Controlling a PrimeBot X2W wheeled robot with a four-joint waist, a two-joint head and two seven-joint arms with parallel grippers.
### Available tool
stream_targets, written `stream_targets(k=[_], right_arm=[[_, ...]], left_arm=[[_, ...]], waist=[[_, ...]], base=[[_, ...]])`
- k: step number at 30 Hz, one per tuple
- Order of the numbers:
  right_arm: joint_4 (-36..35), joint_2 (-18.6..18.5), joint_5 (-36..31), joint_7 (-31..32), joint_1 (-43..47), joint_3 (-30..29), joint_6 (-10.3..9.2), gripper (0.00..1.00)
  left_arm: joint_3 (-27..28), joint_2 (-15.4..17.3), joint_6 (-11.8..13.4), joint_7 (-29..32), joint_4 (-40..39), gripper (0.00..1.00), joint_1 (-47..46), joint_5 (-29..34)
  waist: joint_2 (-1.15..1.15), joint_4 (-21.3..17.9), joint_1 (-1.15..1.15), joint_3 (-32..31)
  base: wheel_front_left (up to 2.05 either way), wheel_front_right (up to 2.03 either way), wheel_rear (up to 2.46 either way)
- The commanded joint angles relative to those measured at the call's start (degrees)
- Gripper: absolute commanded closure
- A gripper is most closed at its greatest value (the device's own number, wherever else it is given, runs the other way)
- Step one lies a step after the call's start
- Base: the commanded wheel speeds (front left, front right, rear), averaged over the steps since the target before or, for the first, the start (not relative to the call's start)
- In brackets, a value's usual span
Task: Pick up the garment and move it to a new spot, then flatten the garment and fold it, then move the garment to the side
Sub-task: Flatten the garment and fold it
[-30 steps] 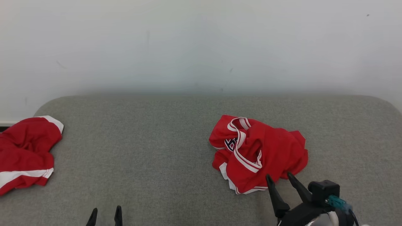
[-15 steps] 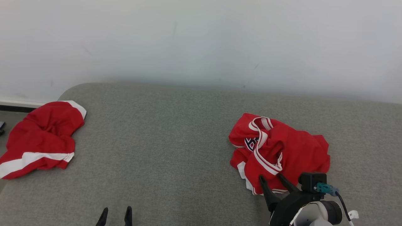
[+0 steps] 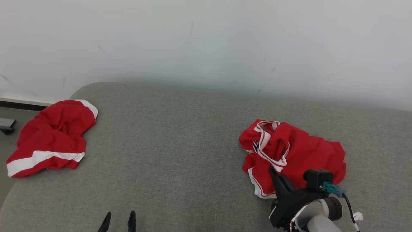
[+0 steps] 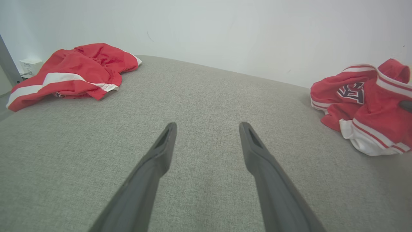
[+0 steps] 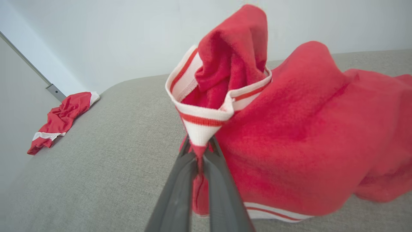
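On the grey cushion (image 3: 180,145), we saw the crumpled red garment (image 3: 309,151) lying right of the middle and a second red garment (image 3: 51,138) at the left edge. Our right gripper (image 3: 276,175) pinched the crumpled garment's striped trim, while our left gripper (image 4: 208,125) gaped empty at the front edge.

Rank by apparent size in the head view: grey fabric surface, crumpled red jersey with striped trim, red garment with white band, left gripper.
Largest: grey fabric surface.
Next, looking alike, so unranked: crumpled red jersey with striped trim and red garment with white band.
Smallest: left gripper.
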Motion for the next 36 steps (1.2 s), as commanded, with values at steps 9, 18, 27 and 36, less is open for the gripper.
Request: stream_targets(k=[9,18,27,36], right_arm=[[-9.2,-0.1,17.1,0.8,-6.1,9.5,-0.06,1.0],[-19.7,-0.1,46.5,-1.6,-20.5,17.2,-0.05,1.0],[-23.4,-0.1,60.9,-7.4,-34.7,15.3,-0.04,1.0],[-4.2,-1.3,45.1,-7.7,-25.6,-2.5,-0.04,1.0]], left_arm=[[1.5,-0.1,-0.1,-0.2,-1.1,0.0,0.4,0.2],[2.2,-0.7,-0.1,-0.2,-1.7,0.0,-1.1,0.5],[2.6,-0.9,-0.1,-0.2,-1.9,0.0,-1.7,0.8],[1.9,-1.3,-0.1,-0.2,-1.7,0.0,-1.8,0.4]], waist=[[0.0,-3.5,0.0,0.1],[0.0,-6.5,0.0,1.8],[0.0,-8.0,0.0,2.6],[0.0,-8.8,0.0,3.2]], base=[[0.0,0.0,0.0],[0.0,0.0,0.0],[0.0,0.0,0.0],[0.0,0.0,0.0]])
